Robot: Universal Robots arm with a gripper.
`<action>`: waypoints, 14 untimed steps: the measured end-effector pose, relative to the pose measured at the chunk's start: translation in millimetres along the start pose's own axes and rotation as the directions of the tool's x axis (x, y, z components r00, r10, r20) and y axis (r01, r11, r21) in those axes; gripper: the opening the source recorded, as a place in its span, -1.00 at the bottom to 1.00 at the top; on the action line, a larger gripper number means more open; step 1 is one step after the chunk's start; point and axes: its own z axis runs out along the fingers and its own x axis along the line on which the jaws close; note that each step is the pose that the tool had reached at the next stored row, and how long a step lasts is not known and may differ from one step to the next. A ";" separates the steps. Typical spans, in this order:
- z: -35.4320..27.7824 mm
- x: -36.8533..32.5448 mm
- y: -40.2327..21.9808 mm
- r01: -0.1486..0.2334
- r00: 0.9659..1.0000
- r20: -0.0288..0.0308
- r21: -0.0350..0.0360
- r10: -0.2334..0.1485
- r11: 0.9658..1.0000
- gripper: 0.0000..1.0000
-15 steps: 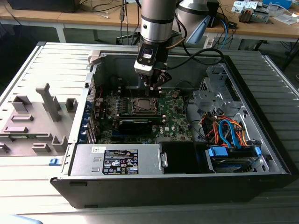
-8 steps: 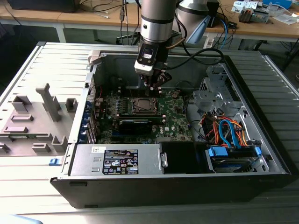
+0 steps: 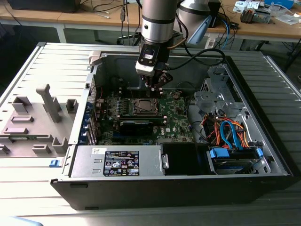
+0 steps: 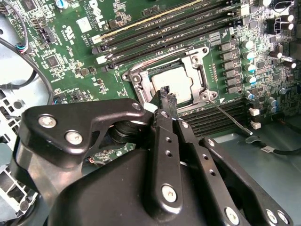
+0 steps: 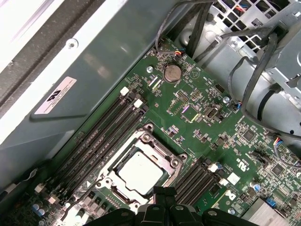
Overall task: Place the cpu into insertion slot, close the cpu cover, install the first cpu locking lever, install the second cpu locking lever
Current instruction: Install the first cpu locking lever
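Pincer (image 4: 165, 93), tips together and empty, just above the seated cpu (image 4: 178, 81).

— Anything legible?

— Barely. On the power supply (image 3: 150, 162), a black label (image 3: 121, 163) and a small white label (image 3: 99, 150), print too fine to make out.

— And inside the case?

— A white sticker (image 5: 55, 95) with a dark emblem and tiny lines, stuck on the chassis wall (image 5: 108, 52). On the motherboard (image 4: 70, 47), white lettering, plus a white triangle (image 4: 221, 100) just beside a corner of the cpu cover (image 4: 196, 70).
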 end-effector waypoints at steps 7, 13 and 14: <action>0.0 0.0 0.0 0.005 1.000 0.000 0.000 -0.005 1.000 -0.79; 0.0 0.0 0.0 0.008 1.000 0.001 0.000 -0.008 1.000 -0.79; 0.0 0.0 0.0 0.009 1.000 0.001 0.000 -0.009 1.000 -0.79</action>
